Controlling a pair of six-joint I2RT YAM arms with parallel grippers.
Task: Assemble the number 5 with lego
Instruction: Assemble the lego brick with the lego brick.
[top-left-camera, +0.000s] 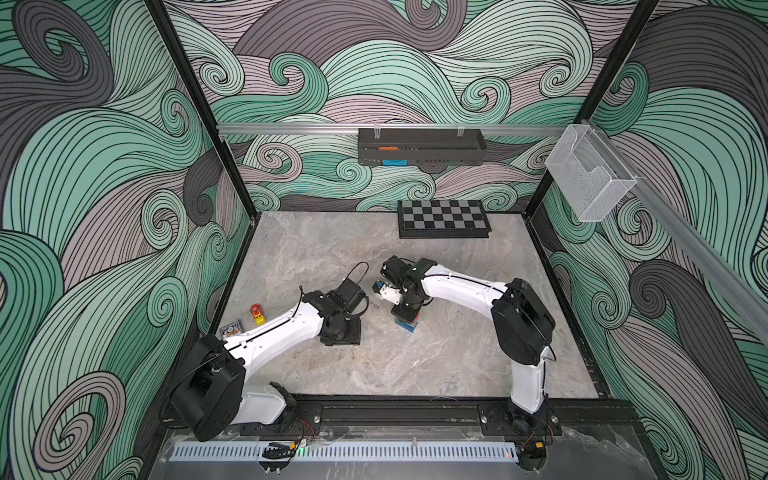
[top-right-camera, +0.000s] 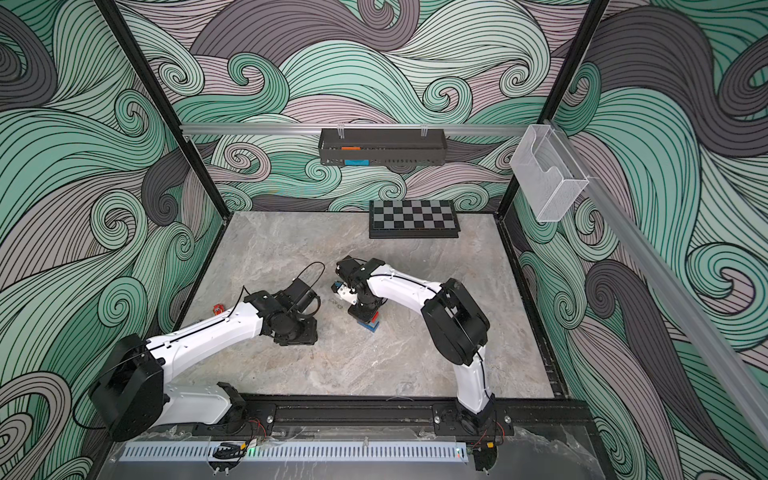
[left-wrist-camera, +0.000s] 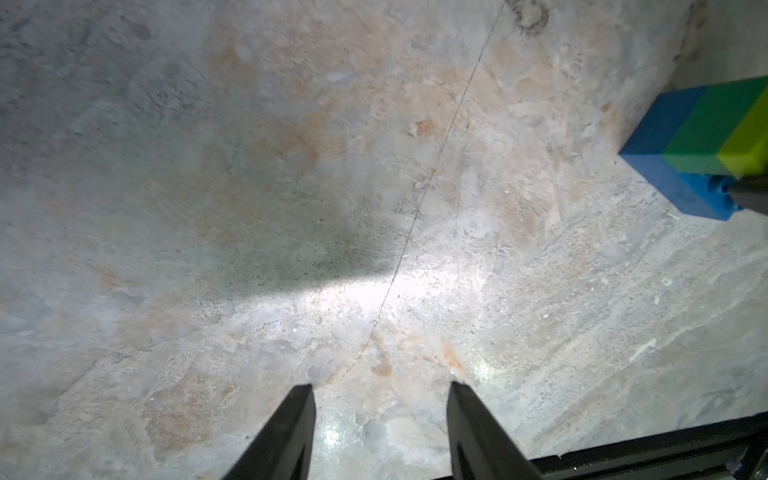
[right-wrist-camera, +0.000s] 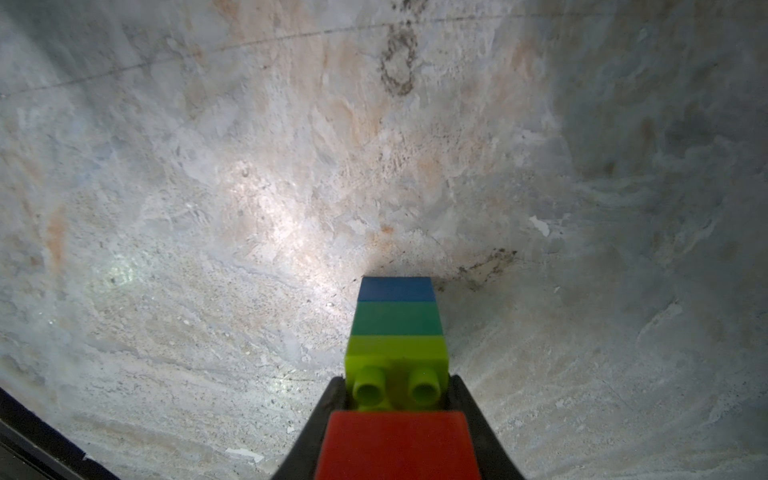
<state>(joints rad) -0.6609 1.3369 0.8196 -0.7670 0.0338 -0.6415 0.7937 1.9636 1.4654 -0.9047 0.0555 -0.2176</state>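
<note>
The lego stack (top-left-camera: 406, 323) stands on the marble table, between the two arms in both top views. The right wrist view shows a dark blue brick (right-wrist-camera: 397, 289) lowest, then a dark green brick (right-wrist-camera: 397, 318), a lime green brick (right-wrist-camera: 397, 351) with two bare studs, and a red brick (right-wrist-camera: 397, 444) nearest the camera. My right gripper (right-wrist-camera: 397, 380) points down, shut on the stack's upper part, its fingers against the red and lime bricks. My left gripper (left-wrist-camera: 380, 390) hangs open over bare table left of the stack (left-wrist-camera: 702, 137). The full shape of the number 5 is hidden.
A red-and-yellow toy car (top-left-camera: 257, 313) and a blue patterned card box (top-left-camera: 230, 330) lie at the left edge, beside the left arm. A folded chessboard (top-left-camera: 442, 218) rests against the back wall. A black tray (top-left-camera: 419, 151) hangs above it, and a clear holder (top-left-camera: 590, 178) on the right wall.
</note>
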